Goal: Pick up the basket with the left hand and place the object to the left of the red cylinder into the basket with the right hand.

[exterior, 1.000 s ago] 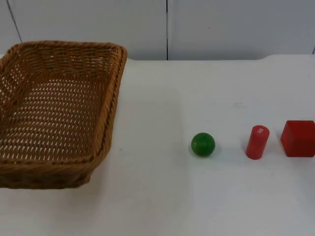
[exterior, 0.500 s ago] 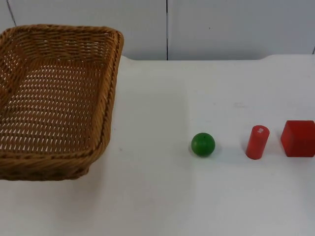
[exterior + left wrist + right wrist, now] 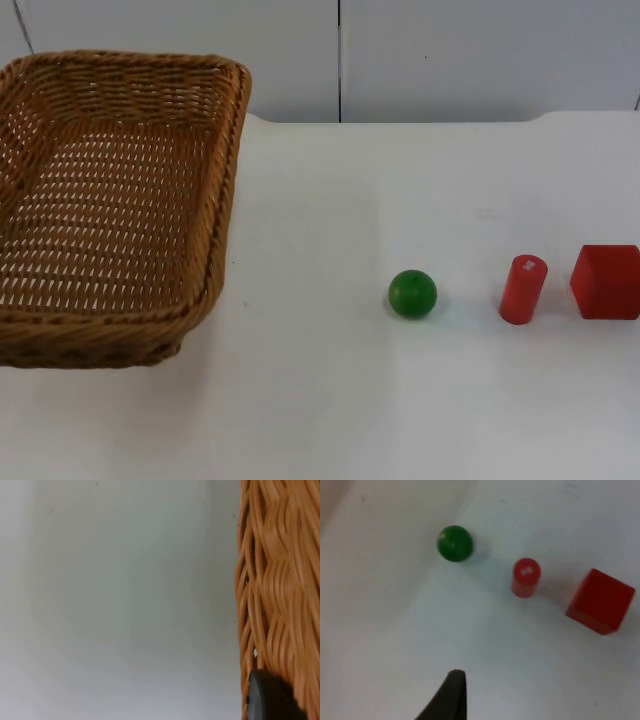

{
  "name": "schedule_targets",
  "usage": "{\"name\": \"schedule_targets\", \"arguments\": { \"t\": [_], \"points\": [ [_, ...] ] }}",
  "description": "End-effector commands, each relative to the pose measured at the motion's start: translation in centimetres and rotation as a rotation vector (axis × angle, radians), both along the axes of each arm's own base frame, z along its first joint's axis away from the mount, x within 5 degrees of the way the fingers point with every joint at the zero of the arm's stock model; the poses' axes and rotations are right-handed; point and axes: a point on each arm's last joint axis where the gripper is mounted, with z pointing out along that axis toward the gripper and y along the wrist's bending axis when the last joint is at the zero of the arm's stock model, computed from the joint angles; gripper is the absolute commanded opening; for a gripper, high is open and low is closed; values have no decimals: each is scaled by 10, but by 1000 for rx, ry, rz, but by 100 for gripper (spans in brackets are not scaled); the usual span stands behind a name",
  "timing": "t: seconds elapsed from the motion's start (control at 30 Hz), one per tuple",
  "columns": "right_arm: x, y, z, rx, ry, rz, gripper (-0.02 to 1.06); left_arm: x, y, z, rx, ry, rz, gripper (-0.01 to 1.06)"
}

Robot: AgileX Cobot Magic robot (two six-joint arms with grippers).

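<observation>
The brown wicker basket (image 3: 226, 190) hangs at the table's left side, lifted off the surface with a shadow under it. A black fingertip (image 3: 270, 700) of my left gripper presses against the basket's woven wall (image 3: 280, 580), gripping it. The green ball (image 3: 412, 293) lies on the table just left of the upright red cylinder (image 3: 523, 289). In the right wrist view the green ball (image 3: 454, 543) and the red cylinder (image 3: 525, 576) lie well ahead of a black fingertip (image 3: 451, 697) of my right gripper, which is above the table and touches nothing.
A red cube (image 3: 606, 281) sits right of the cylinder near the table's right edge, and is also visible as the red cube (image 3: 600, 600) in the right wrist view. The grey partition wall (image 3: 450, 55) closes the back. White table lies between basket and ball.
The basket rose off the table and shifted slightly back and left within the first half second, then held still. Ball, cylinder and cube have not moved.
</observation>
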Motion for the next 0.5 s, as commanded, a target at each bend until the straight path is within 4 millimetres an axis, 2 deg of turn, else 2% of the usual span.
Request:
{"name": "schedule_targets", "arguments": {
  "t": [0.0,0.07,0.1,0.23,0.27,0.4,0.43,0.47],
  "points": [
    [16,19,-1,-33,-4,87,101,1,-1,3,-26,-18,19,0],
    [43,54,-17,-93,23,252,101,1,-1,4,-31,-19,22,0],
    [43,54,-17,-93,23,252,101,1,-1,4,-31,-19,22,0],
    [82,102,-47,-166,70,433,101,-1,-3,3,-45,-5,7,0],
    [82,102,-47,-166,70,433,101,-1,-3,3,-45,-5,7,0],
    [118,125,-76,-226,100,475,101,-1,-3,3,-41,-4,4,0],
    [118,125,-76,-226,100,475,101,-1,-3,3,-41,-4,4,0],
    [125,129,-86,-231,119,477,101,-1,-3,3,-41,-4,4,0]
  ]
}}
